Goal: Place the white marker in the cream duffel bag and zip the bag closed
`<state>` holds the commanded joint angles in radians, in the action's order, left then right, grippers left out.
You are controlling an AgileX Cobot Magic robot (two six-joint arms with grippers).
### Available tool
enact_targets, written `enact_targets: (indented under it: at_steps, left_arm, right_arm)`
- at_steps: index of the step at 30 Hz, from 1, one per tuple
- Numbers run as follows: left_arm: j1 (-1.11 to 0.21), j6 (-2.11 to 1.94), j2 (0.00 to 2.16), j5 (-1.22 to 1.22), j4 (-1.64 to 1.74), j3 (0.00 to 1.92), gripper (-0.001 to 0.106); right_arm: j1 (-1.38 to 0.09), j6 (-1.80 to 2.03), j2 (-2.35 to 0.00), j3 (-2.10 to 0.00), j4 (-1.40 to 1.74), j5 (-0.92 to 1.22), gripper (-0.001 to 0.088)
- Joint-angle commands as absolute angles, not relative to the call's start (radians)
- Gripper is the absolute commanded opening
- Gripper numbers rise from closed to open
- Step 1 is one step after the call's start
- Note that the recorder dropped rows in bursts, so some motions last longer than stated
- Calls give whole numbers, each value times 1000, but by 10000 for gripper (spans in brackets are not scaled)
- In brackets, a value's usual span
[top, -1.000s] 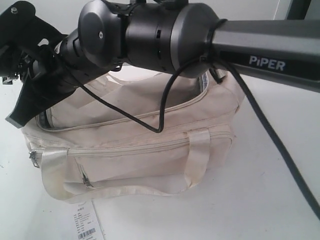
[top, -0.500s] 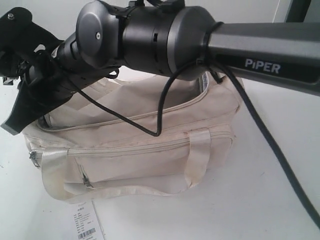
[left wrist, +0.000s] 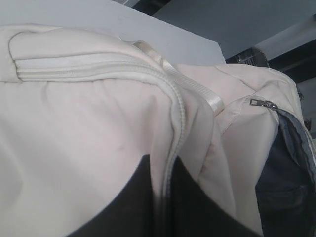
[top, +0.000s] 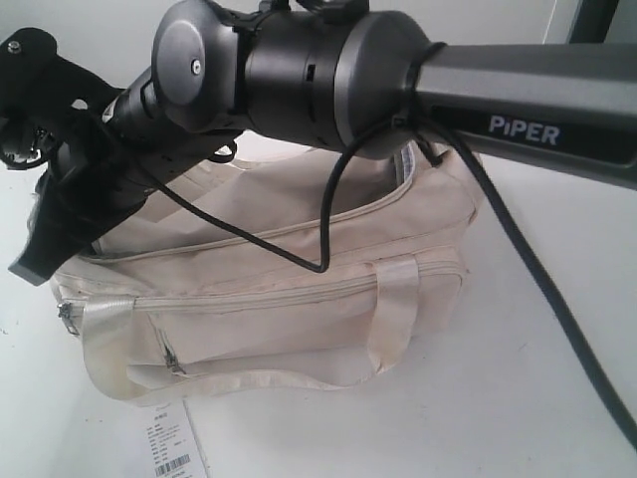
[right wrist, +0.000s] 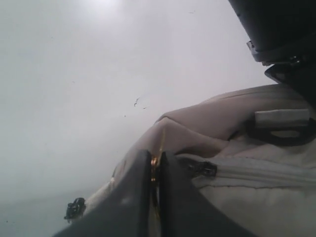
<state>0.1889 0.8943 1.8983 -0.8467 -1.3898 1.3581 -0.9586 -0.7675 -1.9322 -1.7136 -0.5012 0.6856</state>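
The cream duffel bag lies on the white table, its top gaping at the right end. My right gripper has reached across to the bag's left end. In the right wrist view that gripper is shut on the gold ring zip pull, close to a black end buckle. My left gripper is shut on a fold of the bag along a zip seam; the big arm hides it in the exterior view. The white marker is out of view.
The right arm's grey forearm and black cable cross above the bag. A paper barcode tag lies at the front left. A silver zip slider sits beside a dark opening. White table surrounds the bag.
My right gripper has dropped a little at the bag's left end, and the bag's top edge there has sunk with it. The rest of the bag stays put.
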Motion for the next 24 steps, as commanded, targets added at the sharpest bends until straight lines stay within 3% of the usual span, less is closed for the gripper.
enact_targets:
  at_steps: [24]
  left_arm:
    - [189, 898, 1898, -842, -1381, 1358, 6]
  right_arm:
    - [-955, -825, -1883, -1714, -364, 704, 0]
